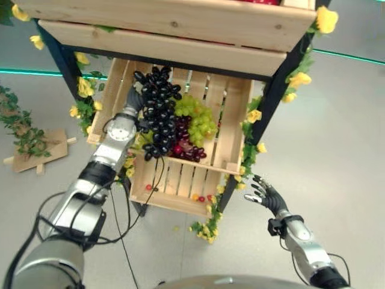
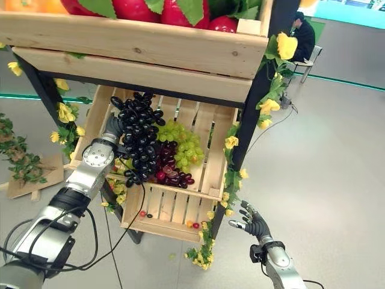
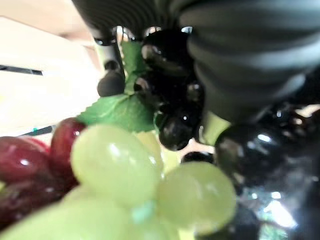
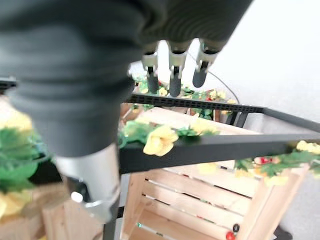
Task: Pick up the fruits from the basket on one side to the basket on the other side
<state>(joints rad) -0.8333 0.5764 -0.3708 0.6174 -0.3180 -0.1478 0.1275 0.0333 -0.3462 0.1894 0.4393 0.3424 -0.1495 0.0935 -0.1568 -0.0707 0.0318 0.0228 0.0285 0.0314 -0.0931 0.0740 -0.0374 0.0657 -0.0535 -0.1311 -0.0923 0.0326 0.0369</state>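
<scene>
Risk: the black grape bunch (image 1: 158, 112) may be dropped, or snagged on the green grapes (image 1: 201, 119) and red grapes (image 1: 187, 149) just beside it, if the hold is loose or the lift is made at a slant.
Cause: the bunch hangs long and heavy below the hand, and its lower berries lie against the other bunches in the wooden crate (image 1: 233, 129).
Left hand (image 1: 133, 102): it is seen at the upper left of the black bunch, inside the crate; in its wrist view a dark fingertip (image 3: 111, 83) is set among black berries and a leaf, so the fingers are judged to be curled round the bunch.
Right hand (image 1: 263, 191): it is held low beside the stand, fingers spread and relaxed, nothing touched.
Fruit: all the bunches are in the slanted crate under the shelf; a few small berries (image 1: 201, 198) lie in the separate crate below.
</scene>
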